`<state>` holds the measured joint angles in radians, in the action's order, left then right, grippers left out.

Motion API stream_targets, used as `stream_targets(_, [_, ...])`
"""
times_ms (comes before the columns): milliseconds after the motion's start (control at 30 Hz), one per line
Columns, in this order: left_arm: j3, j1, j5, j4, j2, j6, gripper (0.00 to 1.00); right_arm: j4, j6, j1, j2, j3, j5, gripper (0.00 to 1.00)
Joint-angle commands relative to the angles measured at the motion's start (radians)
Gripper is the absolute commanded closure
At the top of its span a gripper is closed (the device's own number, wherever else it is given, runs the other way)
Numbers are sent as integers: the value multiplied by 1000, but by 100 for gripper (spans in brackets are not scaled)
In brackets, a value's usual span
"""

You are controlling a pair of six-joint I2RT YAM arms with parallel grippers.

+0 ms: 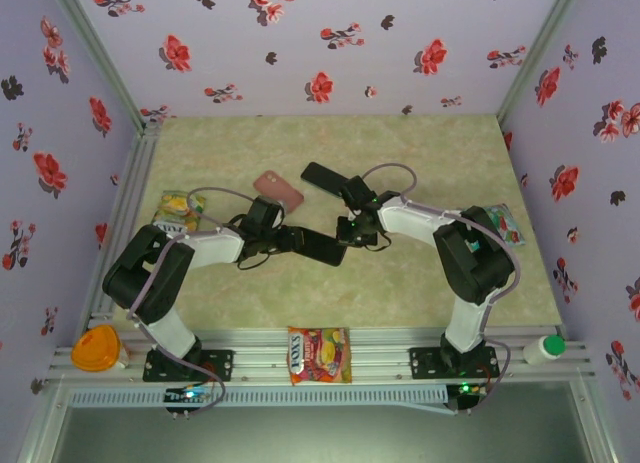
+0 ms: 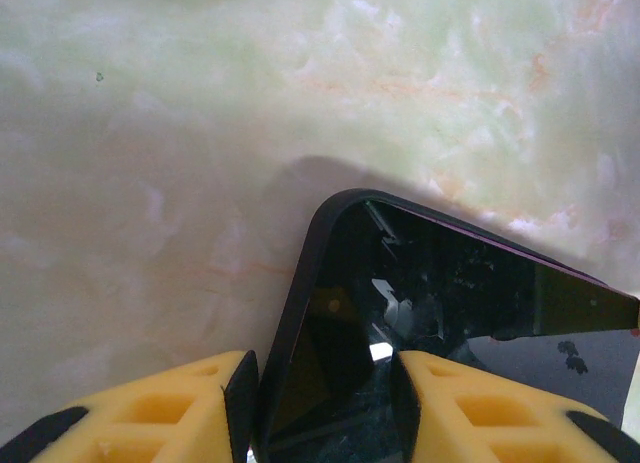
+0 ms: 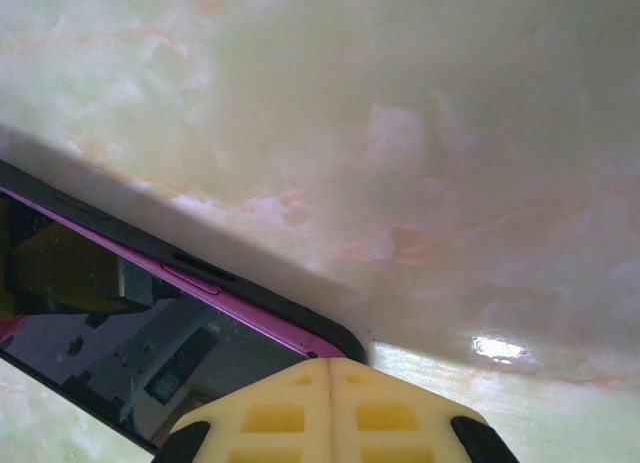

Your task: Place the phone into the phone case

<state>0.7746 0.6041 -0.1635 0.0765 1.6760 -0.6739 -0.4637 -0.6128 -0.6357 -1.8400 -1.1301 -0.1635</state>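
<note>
Phone (image 1: 322, 247) near the pink case (image 1: 278, 190), one corner between the left gripper's open fingers; the right gripper (image 3: 330, 368), fingers pressed together, apparently touches another corner. Three snack packets (image 1: 319, 355) lie farther from the case, lettering unreadable.

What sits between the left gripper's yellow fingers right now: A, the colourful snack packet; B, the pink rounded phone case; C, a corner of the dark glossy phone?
C: the left wrist view shows a corner of the dark glossy phone between the left gripper's still-open yellow fingers.
</note>
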Motion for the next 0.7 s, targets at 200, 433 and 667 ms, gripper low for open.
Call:
stream_targets(200, [20, 9, 1, -7, 13, 16, 56, 22, -29, -73, -218, 118, 9, 100])
stream_targets(433, [18, 10, 1, -3, 19, 12, 56, 30, -36, -83, -250, 122, 1, 100])
stream_targets(667, [20, 10, 2, 2, 25, 13, 57, 34, -42, -87, -229, 128, -2, 100])
